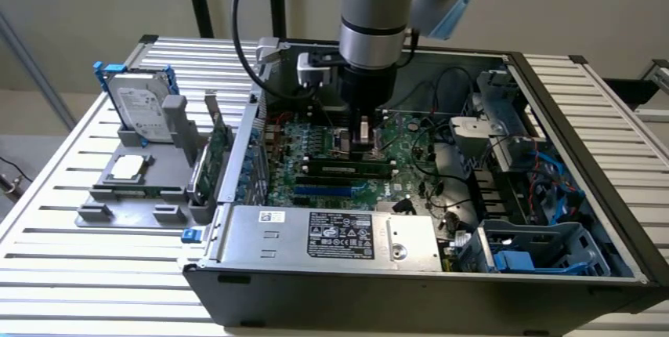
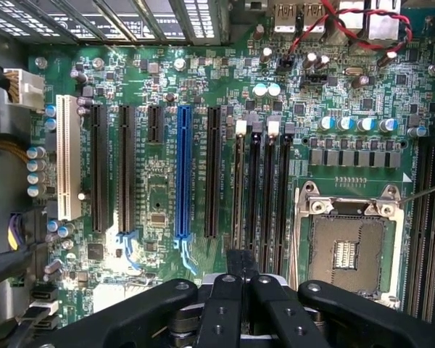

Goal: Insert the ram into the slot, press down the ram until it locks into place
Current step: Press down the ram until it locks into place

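The ram point(image 1: 350, 168), a narrow green stick with dark chips and a white label, stands on edge in a long black slot point(image 1: 309, 171) on the motherboard, among several parallel ones. In the wrist view it appears edge-on as a thin strip point(image 2: 238, 190) in the slot with a white latch, beside empty black slots point(image 2: 255, 190). My gripper point(image 1: 363, 137) hangs above the board just behind the ram. Its dark fingertips point(image 2: 239, 259) are shut together in line with the ram's strip, and nothing shows between them. Whether they touch the ram is unclear.
The open PC case point(image 1: 585, 94) surrounds the motherboard point(image 2: 167, 80), with a silver power supply point(image 1: 334, 235) in front and drive cages point(image 1: 533, 247) at the exterior view's right. The CPU socket point(image 2: 348, 250) and a blue slot point(image 2: 183, 174) flank the black slots. A fixture point(image 1: 136, 172) holds a hard drive, and an upright card stands at its edge.
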`<state>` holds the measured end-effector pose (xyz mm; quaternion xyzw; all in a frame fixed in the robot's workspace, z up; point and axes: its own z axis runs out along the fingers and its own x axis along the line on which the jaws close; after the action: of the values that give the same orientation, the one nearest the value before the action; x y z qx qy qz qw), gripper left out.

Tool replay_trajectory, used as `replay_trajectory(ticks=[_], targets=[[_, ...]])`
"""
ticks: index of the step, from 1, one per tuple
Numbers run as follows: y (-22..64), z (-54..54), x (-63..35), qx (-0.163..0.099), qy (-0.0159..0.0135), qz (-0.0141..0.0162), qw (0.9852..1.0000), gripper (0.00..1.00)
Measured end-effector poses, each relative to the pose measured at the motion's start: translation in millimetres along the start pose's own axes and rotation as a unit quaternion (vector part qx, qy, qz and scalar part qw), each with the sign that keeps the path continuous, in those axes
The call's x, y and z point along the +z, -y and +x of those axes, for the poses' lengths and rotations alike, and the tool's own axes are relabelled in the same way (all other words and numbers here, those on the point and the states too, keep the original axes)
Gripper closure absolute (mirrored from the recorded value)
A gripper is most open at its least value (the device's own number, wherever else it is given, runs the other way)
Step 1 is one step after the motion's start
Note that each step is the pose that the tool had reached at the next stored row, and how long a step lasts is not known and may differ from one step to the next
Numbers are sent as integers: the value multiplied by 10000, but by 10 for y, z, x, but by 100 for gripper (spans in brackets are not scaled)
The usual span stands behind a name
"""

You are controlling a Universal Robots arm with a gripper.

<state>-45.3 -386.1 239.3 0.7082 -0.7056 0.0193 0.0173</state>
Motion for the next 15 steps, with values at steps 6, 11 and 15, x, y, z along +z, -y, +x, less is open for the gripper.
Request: replay_trajectory(ticks=[6,11,15], targets=[[-2,-18,52,-2,0,-27,10000,89],[-3,-27,93,-2,-4,-45,10000,89],[-3,-30,137,-3,-5,-50,10000,89]])
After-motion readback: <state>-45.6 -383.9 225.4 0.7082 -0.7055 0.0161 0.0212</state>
